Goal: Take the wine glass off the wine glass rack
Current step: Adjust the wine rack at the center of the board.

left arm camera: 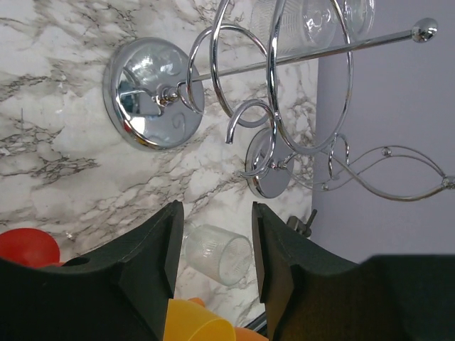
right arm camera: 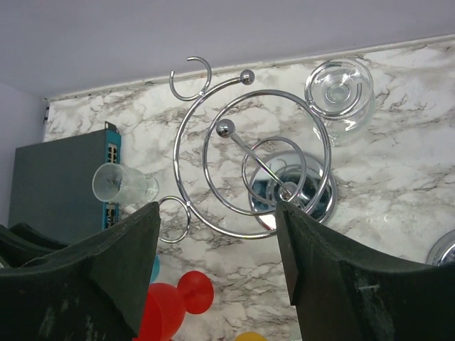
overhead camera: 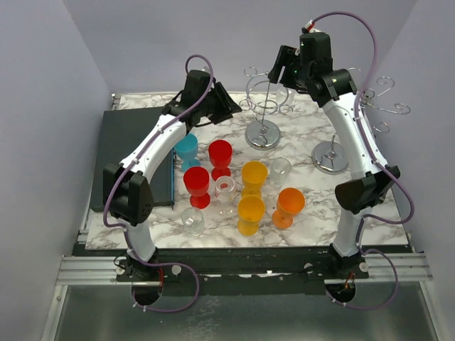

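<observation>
Chrome wire rack [overhead camera: 263, 133], standing upright on a round mirrored foot [right arm camera: 313, 202] toward the far middle of the table [overhead camera: 313, 213]. Thin central post topped with a ball, ringed by nested hoops and small curled hooks. Clear wine glass [right arm camera: 340, 92] still hung on the outer hoop, bowl down, round base uppermost, seen from above in the right wrist view. Second clear wine glass [right arm camera: 124, 183] standing on the table on the opposite side, beside the dark box.
</observation>
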You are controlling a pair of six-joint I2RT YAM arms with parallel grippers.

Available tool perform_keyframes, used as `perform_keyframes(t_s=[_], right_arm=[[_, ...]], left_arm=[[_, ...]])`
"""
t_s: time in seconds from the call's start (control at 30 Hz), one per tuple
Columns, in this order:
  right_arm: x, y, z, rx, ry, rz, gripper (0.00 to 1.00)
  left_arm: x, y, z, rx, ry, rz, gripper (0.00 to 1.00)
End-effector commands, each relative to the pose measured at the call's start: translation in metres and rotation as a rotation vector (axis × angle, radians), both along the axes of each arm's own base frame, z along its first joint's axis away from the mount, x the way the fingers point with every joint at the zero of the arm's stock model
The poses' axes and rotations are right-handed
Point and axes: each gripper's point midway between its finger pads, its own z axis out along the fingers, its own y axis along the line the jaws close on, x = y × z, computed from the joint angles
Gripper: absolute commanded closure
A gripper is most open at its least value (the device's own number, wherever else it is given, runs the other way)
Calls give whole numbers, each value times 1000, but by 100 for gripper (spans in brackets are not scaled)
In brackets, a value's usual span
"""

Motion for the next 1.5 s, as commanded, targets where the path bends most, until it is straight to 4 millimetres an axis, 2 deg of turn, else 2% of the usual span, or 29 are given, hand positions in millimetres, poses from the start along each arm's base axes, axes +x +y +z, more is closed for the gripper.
perform_keyframes(t_s=[0.0, 0.3, 0.63, 1.17, 1.27, 1.43, 1.47], right_arm=[[9, -6, 4, -52, -37, -29, 30], [22, -5, -3, -82, -52, -39, 32], [30, 0, -7, -83, -54, -33, 32], [32, 3, -10, -76, -54, -30, 33], [33, 2, -12, -75, -50, -31, 33], [32, 4, -12, -74, -48, -26, 33], [31, 3, -12, -75, -47, -28, 33]], left_arm=[[11, -12, 10, -143, -14, 41, 52], [17, -30, -2, -231, 30, 6, 56], [21, -36, -16, -256, 66, 1, 65], [21, -46, -18, -304, 93, -32, 79], [20, -46, -18, -305, 94, -34, 84], [24, -42, -14, -303, 80, -33, 100], [26, -40, -14, -303, 79, -29, 100]])
